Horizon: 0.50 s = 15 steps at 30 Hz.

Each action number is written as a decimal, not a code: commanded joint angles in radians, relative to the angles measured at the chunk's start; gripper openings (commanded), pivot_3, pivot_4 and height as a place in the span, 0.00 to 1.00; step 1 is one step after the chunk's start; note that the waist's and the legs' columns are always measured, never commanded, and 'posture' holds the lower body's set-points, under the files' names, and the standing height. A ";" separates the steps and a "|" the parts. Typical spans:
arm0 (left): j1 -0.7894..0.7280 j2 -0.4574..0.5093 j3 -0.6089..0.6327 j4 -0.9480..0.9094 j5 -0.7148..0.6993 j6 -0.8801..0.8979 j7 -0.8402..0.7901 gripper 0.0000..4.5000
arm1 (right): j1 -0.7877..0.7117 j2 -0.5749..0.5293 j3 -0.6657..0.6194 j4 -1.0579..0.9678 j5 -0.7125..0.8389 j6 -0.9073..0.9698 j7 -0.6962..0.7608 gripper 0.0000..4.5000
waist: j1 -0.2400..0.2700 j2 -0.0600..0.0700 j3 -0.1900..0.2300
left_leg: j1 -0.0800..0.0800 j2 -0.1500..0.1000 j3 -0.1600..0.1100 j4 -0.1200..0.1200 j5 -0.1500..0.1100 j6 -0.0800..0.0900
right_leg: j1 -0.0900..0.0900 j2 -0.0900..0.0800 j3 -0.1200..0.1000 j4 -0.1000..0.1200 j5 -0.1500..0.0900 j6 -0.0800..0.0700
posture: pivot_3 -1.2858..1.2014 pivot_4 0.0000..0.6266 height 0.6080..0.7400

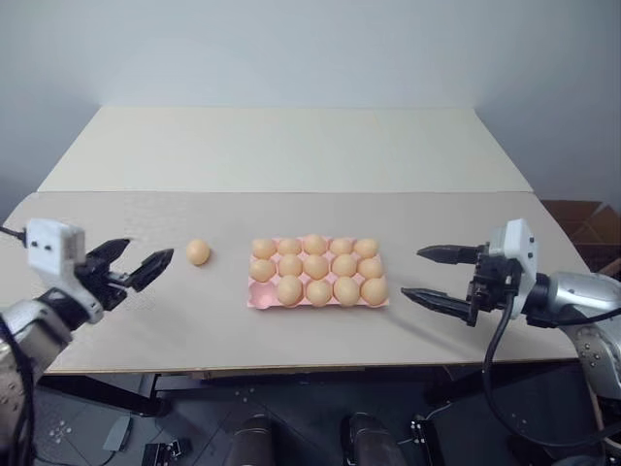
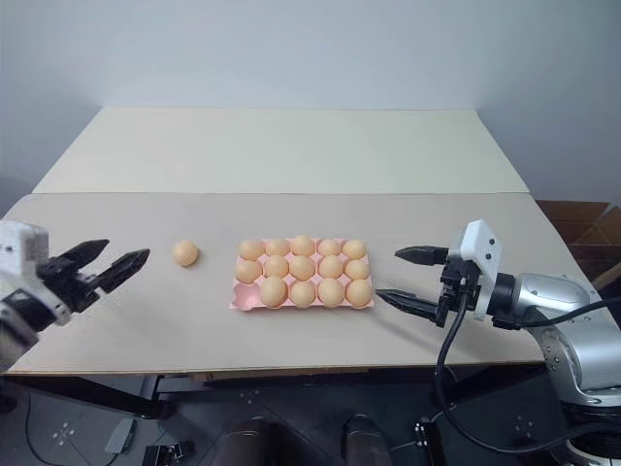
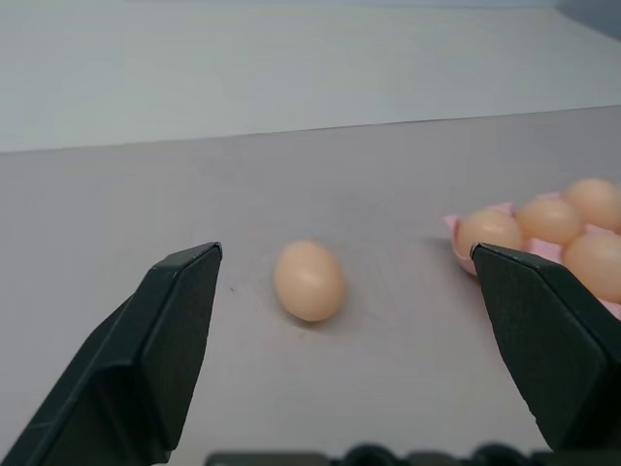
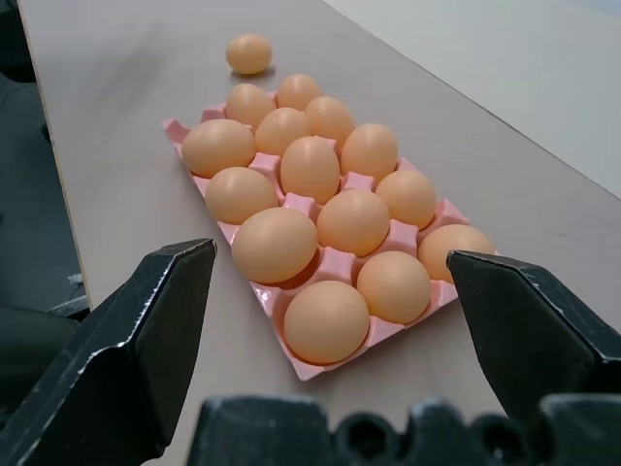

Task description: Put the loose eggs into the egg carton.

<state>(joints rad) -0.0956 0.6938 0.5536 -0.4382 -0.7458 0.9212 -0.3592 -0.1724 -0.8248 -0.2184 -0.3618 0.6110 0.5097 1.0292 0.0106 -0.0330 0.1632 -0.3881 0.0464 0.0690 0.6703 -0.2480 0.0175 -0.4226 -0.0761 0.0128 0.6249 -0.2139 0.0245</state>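
Pink egg carton (image 1: 254, 295) near centre of worktop (image 1: 291, 146), cups filled with eggs except one, plainly empty, at the front-left corner. One loose egg (image 1: 198, 252) on bare worktop just left of carton, apart from it. Left tool (image 1: 142, 266) near loose egg, fingers spread wide, holding nothing, pointed toward egg. Right tool (image 1: 427, 274) right of carton, fingers likewise wide apart and empty. Cardboard box (image 1: 582, 228) at right edge, cut off by frame. No obstacle between left tool and loose egg.
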 commanded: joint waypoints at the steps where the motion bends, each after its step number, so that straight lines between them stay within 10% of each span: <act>1: -0.080 -0.022 -0.076 0.040 0.060 0.055 0.120 0.99 | -0.007 0.002 -0.020 -0.036 0.017 -0.004 -0.019 1.00 | -0.002 0.000 0.000 | 0.000 0.000 0.000 0.000 0.000 0.000 | 0.000 0.000 0.000 0.000 0.000 0.000 | 0.52 0.24 1.00; 15: -0.354 -0.099 -0.314 0.421 0.224 0.084 0.140 0.99 | -0.026 0.011 -0.009 -0.045 0.021 -0.015 -0.029 1.00 | -0.005 -0.001 0.000 | 0.000 -0.001 -0.001 0.000 0.000 0.000 | 0.000 0.000 0.000 0.000 0.001 0.000 | 0.52 0.24 1.00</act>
<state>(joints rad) -0.4256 0.5874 0.2469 -0.0296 -0.5455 1.0271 -0.2099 -0.1854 -0.8114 -0.2089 -0.3786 0.6122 0.5093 0.9995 0.0055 -0.0337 0.1631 -0.3888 0.0453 0.0683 0.6704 -0.2476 0.0170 -0.4227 -0.0759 0.0126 0.6247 -0.2133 0.0250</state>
